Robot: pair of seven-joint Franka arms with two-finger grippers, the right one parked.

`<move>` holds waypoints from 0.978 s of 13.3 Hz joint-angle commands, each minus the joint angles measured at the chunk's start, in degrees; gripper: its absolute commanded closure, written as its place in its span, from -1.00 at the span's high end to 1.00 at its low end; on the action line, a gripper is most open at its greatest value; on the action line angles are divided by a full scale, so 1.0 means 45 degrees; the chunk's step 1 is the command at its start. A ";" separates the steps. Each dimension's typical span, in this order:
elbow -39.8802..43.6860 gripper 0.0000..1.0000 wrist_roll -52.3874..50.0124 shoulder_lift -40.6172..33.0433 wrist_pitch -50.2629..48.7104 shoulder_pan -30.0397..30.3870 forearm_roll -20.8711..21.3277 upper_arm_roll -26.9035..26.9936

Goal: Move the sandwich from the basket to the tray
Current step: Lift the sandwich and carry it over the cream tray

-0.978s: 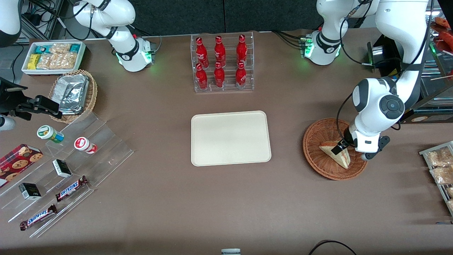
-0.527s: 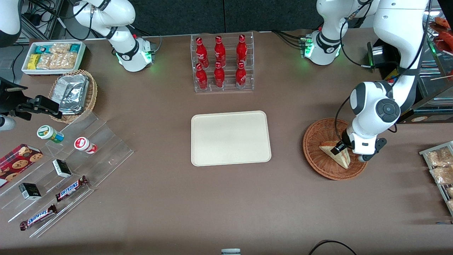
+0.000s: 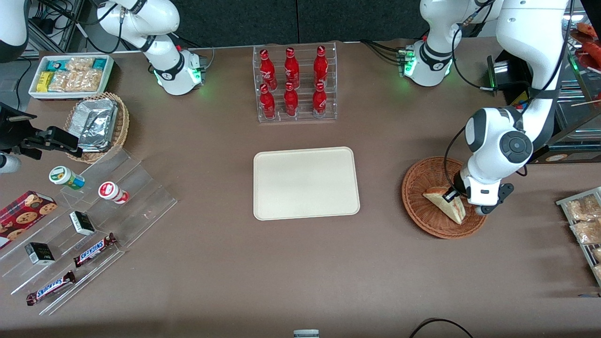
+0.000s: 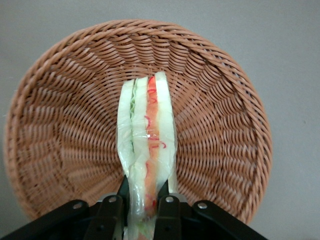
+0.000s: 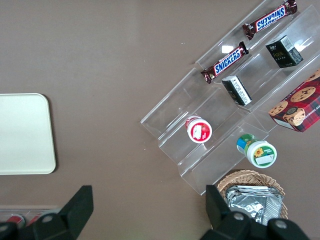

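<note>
The sandwich, a pale bread wedge with a red-orange filling stripe, stands on edge in the round reddish-brown basket toward the working arm's end of the table. My left gripper is down in the basket and shut on the sandwich. In the left wrist view the two black fingers pinch the wrapped sandwich at its near end, with the basket around it. The gripper grips across the bread faces. The cream-white tray lies flat at the table's middle, bare; it also shows in the right wrist view.
A clear rack of red bottles stands farther from the camera than the tray. Toward the parked arm's end are a tan basket of foil packets, a white snack bin and a clear stepped stand with snacks. A rack of snack bags sits beside the basket.
The wrist has shifted slightly down and settled. The sandwich has hardly moved and stays in the basket between the fingers.
</note>
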 commanded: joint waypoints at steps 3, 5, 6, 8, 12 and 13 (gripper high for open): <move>0.2849 -1.00 0.0447 -0.0740 -0.4727 -0.1319 0.0475 0.0024; 0.3633 -1.00 0.0408 -0.0642 -0.5669 -0.2353 0.0456 -0.0014; 0.3810 -1.00 0.0215 -0.0584 -0.5731 -0.3074 0.0436 -0.0015; 0.4259 -1.00 0.0154 -0.0194 -0.5693 -0.4384 0.0300 -0.0015; 0.5974 -1.00 -0.1268 0.1735 -0.5244 -0.6845 0.0067 -0.0015; 0.6483 -1.00 -0.1542 0.2418 -0.5108 -0.7470 0.0026 -0.0015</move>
